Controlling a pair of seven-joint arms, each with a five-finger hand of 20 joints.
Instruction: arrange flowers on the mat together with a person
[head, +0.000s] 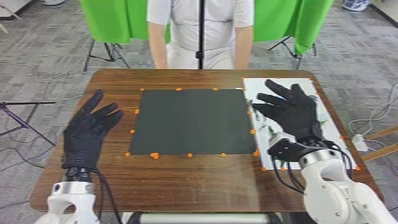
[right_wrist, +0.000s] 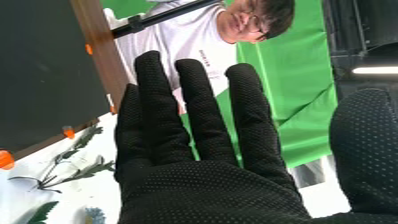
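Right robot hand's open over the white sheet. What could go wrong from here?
1. The right robot hand hides part of the white sheet from the head view, so stems beneath it may be misjudged.
2. The leafy sprigs look thin and lie close together on the sheet; a pinch could slip or catch two.

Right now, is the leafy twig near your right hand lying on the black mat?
No, the leafy twig lies on the white sheet, beside the black mat.

Checked head view and right wrist view: 0 texts, labels, brands, numbers or signs legible in either.
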